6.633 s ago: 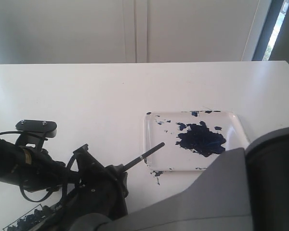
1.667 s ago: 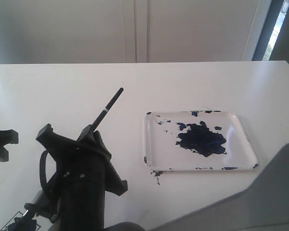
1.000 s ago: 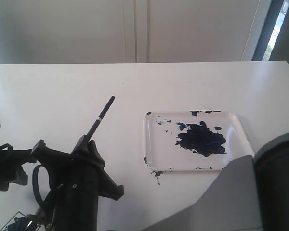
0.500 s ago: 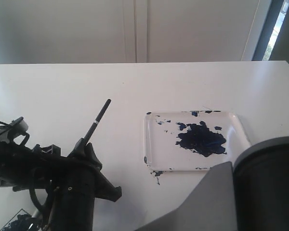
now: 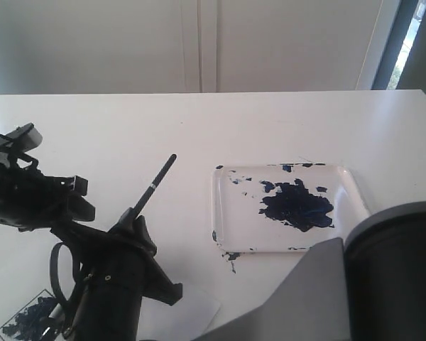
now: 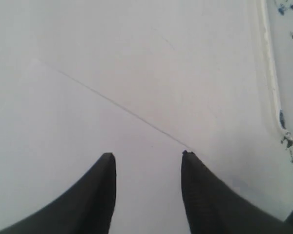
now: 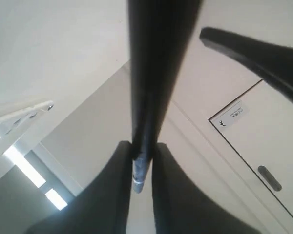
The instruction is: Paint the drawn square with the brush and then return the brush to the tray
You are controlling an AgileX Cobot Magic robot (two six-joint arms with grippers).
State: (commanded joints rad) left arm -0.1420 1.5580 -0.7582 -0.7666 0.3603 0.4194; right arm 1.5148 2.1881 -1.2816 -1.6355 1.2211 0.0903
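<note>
R arm reaches across to near left; R gripper (image 5: 133, 216) points up and far-right, pinching the brush (image 5: 154, 182) handle. L gripper (image 6: 147, 155): jaws spread, empty, at far left.

tray (image 5: 240, 222) right, brush (image 5: 156, 179) left (square (image 5: 25, 323) nearer)

left end effector (image 6: 148, 153) spread wide

Brush (image 5: 155, 182) tip hidden behind the fingers (image 5: 138, 236), drawn square (image 5: 25, 320) partly covered, tray (image 5: 234, 222) corner behind grey arm (image 5: 383, 284)
</note>
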